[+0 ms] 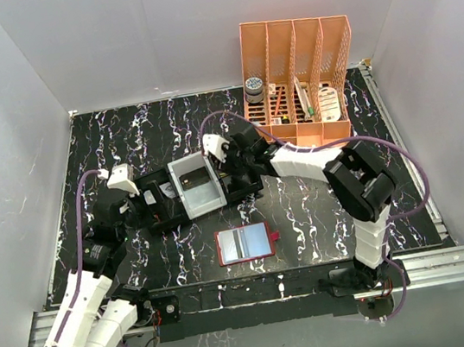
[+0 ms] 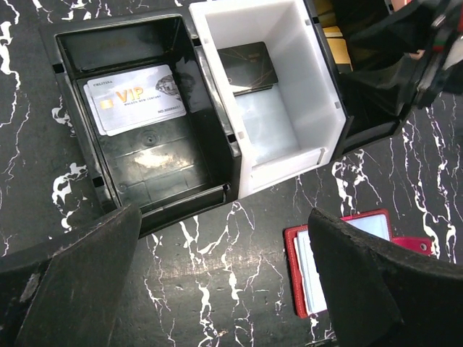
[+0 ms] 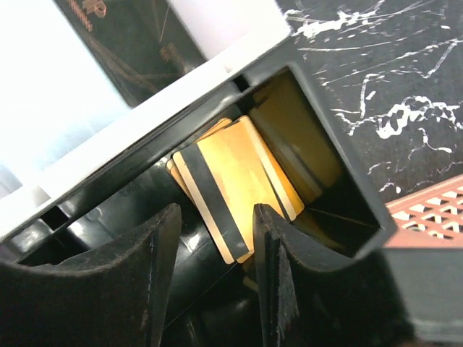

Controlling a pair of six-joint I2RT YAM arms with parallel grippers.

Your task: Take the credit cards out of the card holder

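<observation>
Nearest the arms, the card holder lies folded open on the bench. Pale cards show in its pocket, so the job looks unfinished. Just beyond it, the left hand hangs spread as wide as it goes, holding nothing, probably poised for the holder. In the black tray a silver VIP card lies in one bay and a dark card in the white insert. Farther on, the right hand stands half parted and grips nothing, above stacked tan-orange cards, apparently its drop spot.
</observation>
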